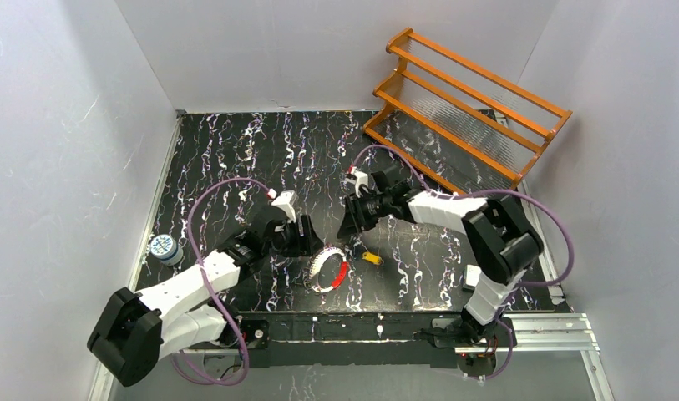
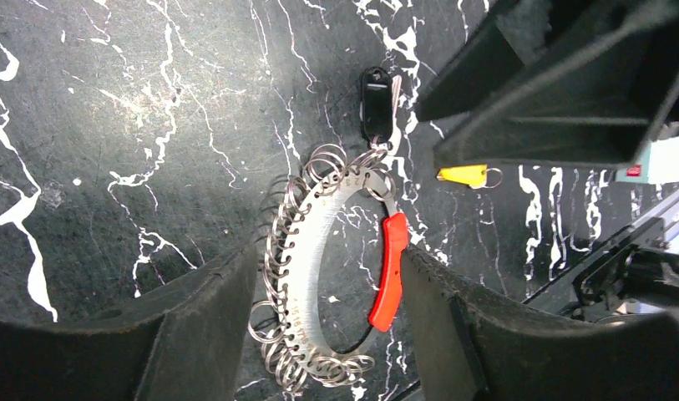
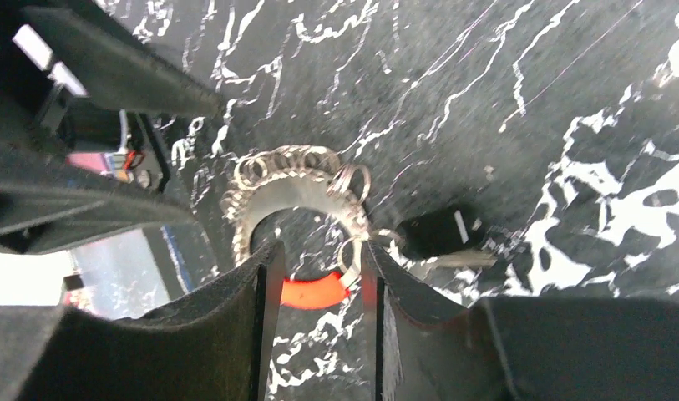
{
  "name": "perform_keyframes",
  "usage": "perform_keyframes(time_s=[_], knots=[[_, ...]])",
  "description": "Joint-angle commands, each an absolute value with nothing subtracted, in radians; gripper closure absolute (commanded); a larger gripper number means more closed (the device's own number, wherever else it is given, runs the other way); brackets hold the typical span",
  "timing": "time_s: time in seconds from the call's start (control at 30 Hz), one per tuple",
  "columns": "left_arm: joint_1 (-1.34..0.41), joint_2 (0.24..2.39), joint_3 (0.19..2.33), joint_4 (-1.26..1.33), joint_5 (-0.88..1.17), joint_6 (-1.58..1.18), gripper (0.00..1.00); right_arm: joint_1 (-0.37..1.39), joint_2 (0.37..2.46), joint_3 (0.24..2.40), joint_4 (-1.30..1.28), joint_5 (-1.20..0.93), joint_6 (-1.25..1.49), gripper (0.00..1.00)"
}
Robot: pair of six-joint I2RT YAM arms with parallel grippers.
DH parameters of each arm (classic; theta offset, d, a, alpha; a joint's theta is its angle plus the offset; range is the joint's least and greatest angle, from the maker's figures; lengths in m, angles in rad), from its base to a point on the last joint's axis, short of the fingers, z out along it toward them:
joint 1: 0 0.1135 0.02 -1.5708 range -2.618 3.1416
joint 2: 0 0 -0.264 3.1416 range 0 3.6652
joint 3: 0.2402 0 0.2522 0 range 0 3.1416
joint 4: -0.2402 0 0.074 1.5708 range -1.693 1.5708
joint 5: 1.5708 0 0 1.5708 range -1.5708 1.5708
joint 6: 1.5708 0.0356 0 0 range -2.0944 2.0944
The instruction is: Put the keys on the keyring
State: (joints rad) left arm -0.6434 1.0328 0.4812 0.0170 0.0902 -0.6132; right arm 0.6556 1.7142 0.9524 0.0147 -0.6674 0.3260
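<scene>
The keyring (image 1: 329, 267) lies flat on the table (image 1: 235, 150) between the arms. The left gripper (image 2: 327, 259) hovers above and behind it, jaws apart, likely to steady it. The right gripper (image 3: 321, 251), jaws also apart, hangs over its red section (image 3: 312, 292). 1 yellow key (image 1: 371, 257) tag lies just right.

light: bright overhead | shadows: soft | glare: tabletop (image 2: 177, 100) | foreground: blurred

Plain white walls (image 1: 319, 50), black white-veined marble-look tabletop (image 1: 235, 150), orange wooden slatted rack (image 1: 465, 109) at its far right corner
</scene>
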Motion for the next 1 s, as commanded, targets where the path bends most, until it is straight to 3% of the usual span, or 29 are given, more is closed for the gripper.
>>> perform_keyframes(time_s=[0.0,0.1,0.33,0.4,0.53,0.7,0.97], knots=[[-0.641,1.067,0.481,0.041,0.125,-0.518,0.40,0.668,1.820,1.041,-0.074,-0.614,0.219,0.52],[-0.643,1.081,0.483,0.046,0.142,-0.451,0.41,0.667,1.883,1.089,-0.120,-0.585,0.198,0.54],[-0.646,0.992,0.450,0.107,0.205,-0.366,0.41,0.673,1.830,0.980,-0.142,-0.596,0.233,0.81],[-0.650,0.949,0.418,0.170,0.233,-0.346,0.42,0.674,1.802,0.941,-0.136,-0.630,0.260,0.84],[-0.655,0.873,0.351,0.291,0.295,-0.285,0.42,0.676,1.748,0.892,-0.108,-0.684,0.293,0.81],[-0.661,0.801,0.304,0.344,0.341,-0.181,0.42,0.676,1.667,0.908,-0.127,-0.621,0.245,0.65],[-0.665,0.742,0.284,0.366,0.322,-0.214,0.44,0.739,1.668,0.950,-0.184,-0.516,0.170,0.65]])
